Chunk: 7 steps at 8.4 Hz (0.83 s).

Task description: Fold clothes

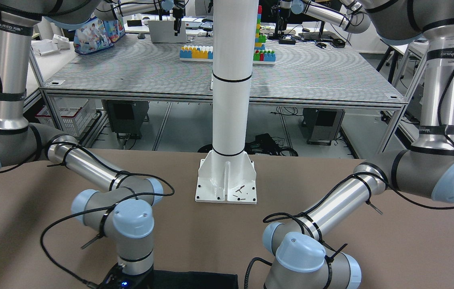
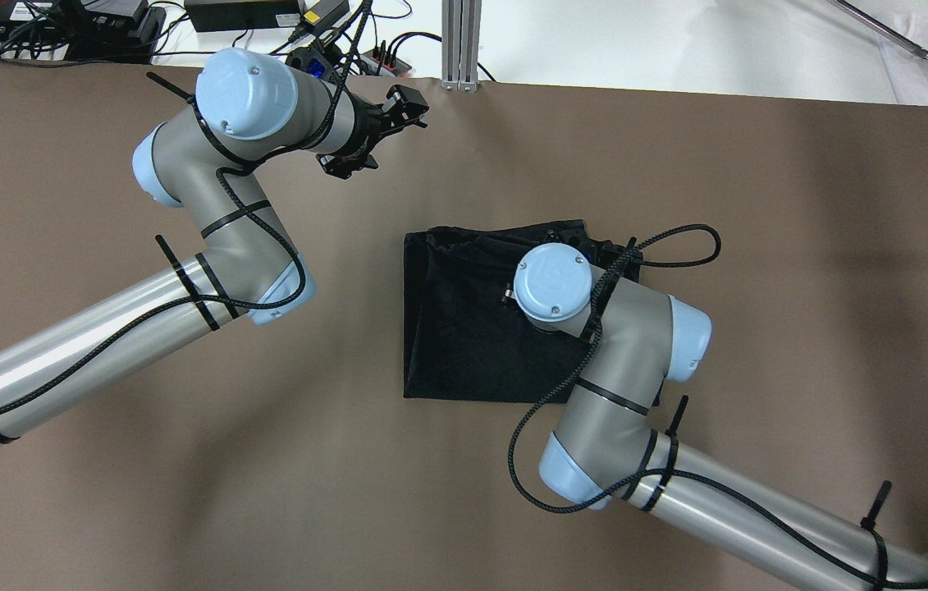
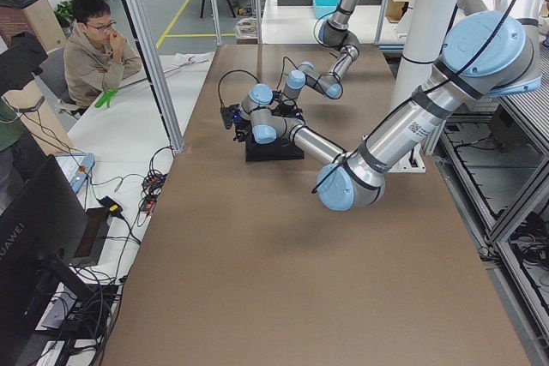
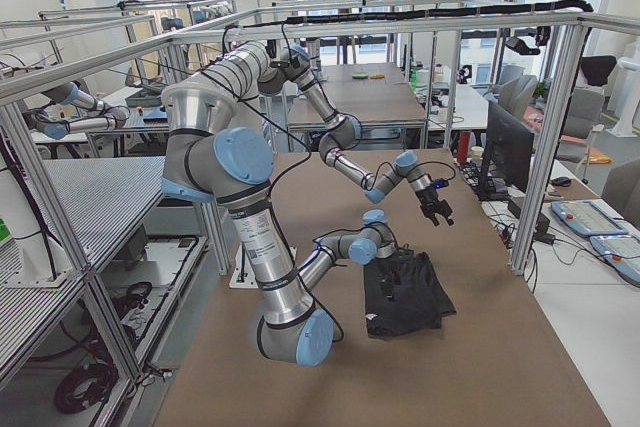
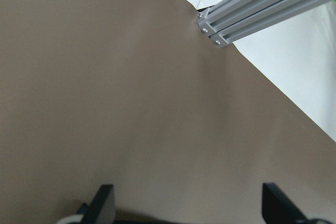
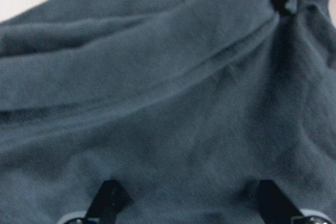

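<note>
The clothes (image 2: 459, 328) are one black garment lying in a rough rectangle at the middle of the brown table, also seen in the exterior right view (image 4: 405, 297). My right gripper (image 6: 189, 203) points straight down over the garment's far right part, open, with wrinkled dark fabric (image 6: 173, 103) filling the view below its fingertips. In the overhead view the right wrist (image 2: 554, 281) hides its fingers. My left gripper (image 2: 408, 108) hovers well away, near the table's far edge. It is open (image 5: 191, 205) over bare table with nothing between its fingers.
An aluminium post (image 2: 461, 41) stands at the table's far edge close to the left gripper. The white column base (image 1: 227, 180) is bolted at the robot's side. A seated person (image 3: 99, 49) is at a side desk beyond the far edge.
</note>
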{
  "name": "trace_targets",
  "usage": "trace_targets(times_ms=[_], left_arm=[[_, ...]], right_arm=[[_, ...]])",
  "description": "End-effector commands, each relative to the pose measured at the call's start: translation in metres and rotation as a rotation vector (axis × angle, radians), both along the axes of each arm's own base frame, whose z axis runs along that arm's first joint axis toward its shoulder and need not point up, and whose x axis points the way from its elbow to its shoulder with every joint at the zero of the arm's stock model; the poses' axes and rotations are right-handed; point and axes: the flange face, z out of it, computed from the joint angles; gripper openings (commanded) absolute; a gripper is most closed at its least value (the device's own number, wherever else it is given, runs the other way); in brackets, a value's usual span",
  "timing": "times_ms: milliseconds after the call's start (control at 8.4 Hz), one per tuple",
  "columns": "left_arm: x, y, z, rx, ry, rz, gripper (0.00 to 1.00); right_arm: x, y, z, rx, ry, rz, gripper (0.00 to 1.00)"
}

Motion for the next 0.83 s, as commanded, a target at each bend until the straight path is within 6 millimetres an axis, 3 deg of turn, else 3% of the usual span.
trace_targets(times_ms=[0, 238, 476, 715], left_arm=[[-0.027, 0.029, 0.017, -0.007, -0.014, -0.005, 1.0], [-0.029, 0.035, 0.017, -0.002, -0.018, -0.022, 1.0], [-0.032, 0.041, 0.009, -0.01, -0.025, -0.024, 1.0], [-0.032, 0.04, 0.007, -0.017, -0.035, -0.025, 1.0]], right_arm=[[0.013, -0.083, -0.011, 0.022, 0.08, 0.024, 0.95], [0.046, -0.113, -0.004, 0.061, 0.124, -0.003, 0.95], [0.028, -0.137, 0.038, 0.129, 0.045, 0.025, 0.95], [0.029, -0.13, -0.025, 0.088, 0.014, -0.005, 0.95]])
